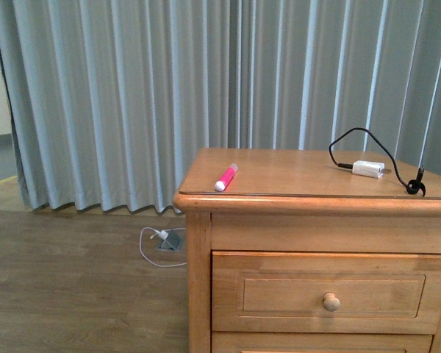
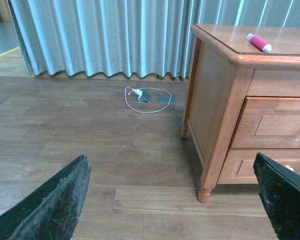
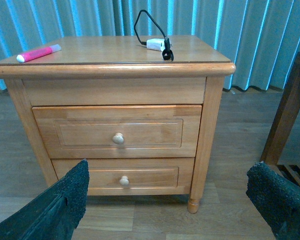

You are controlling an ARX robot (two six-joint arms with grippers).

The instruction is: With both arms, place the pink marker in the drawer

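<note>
- Pink marker (image 1: 226, 177) untouched; nearest the cameras, both grippers hang in the air, well short of the cabinet (image 1: 316, 202).
- The left gripper (image 2: 171, 165) has its two black fingers (image 2: 60, 200) spread wide with nothing between them. It is above the wood floor (image 2: 65, 130), off the cabinet's left front corner, angled toward the cabinet's side and front.
- The right gripper (image 3: 167, 170) is also spread wide and empty, facing the drawer fronts almost squarely.
- Only the finger ends show in the wrist views, and neither arm appears in the front view.
- The drawer (image 1: 279, 294), the upper of two, sits closed with its front flush in the frame and its round knob (image 1: 331, 301) centred. The lower drawer (image 3: 150, 177) is closed too.
- The marker lies flat on the cabinet top near the front left corner. Its long axis runs roughly front to back, a little diagonal: the white end points to the front edge and slightly left, the other end back and right.
- Farther right on the top, well apart from the marker, lies a white charger (image 1: 368, 168) with a looping black cable (image 1: 353, 132).
- Behind everything hangs a grey pleated curtain (image 1: 132, 95).
</note>
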